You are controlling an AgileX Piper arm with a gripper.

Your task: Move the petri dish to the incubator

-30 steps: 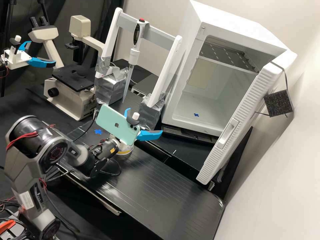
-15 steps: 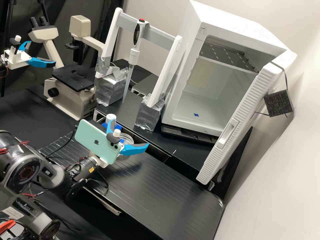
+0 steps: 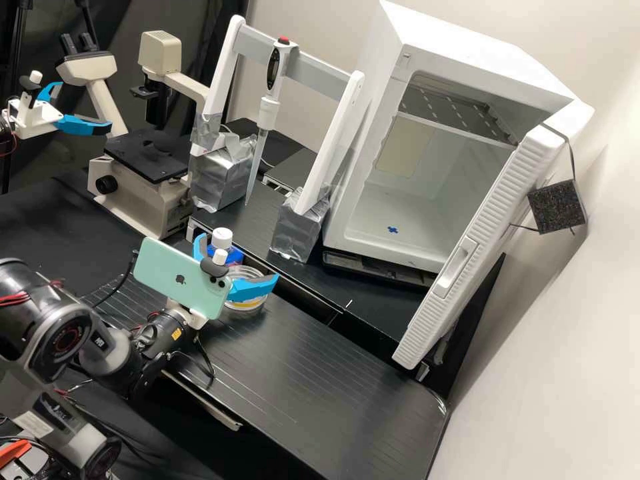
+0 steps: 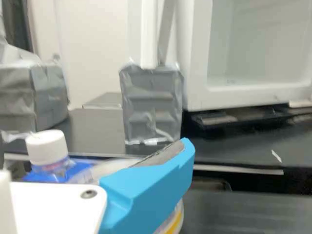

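Your gripper (image 3: 238, 257) has drawn back from the incubator (image 3: 415, 200), its fingers apart. The dish (image 3: 248, 306) sits ungripped, so the carry looks yet to begin.

There are two grippers, the one (image 3: 238, 259) over the front part of the desk (image 3: 360, 380) and another gripper (image 3: 85, 105) beyond its left edge, with two blue fingers (image 3: 257, 288) on each, four in all. One phone (image 3: 167, 270) is mounted behind the first. Near the front part's far edge stand one petri dish (image 3: 248, 305) and one bottle (image 3: 233, 256). Toward the desk's far left corner is one microscope (image 3: 143, 203) with two eyepieces (image 3: 85, 41). Farther back come one pipette (image 3: 268, 112), two white posts (image 3: 337, 133) and two taped blocks (image 3: 220, 179). Toward the far right corner, count one incubator (image 3: 460, 40), one door (image 3: 483, 247), one shelf (image 3: 457, 110), one blue mark (image 3: 393, 229) and one black block (image 3: 557, 207).
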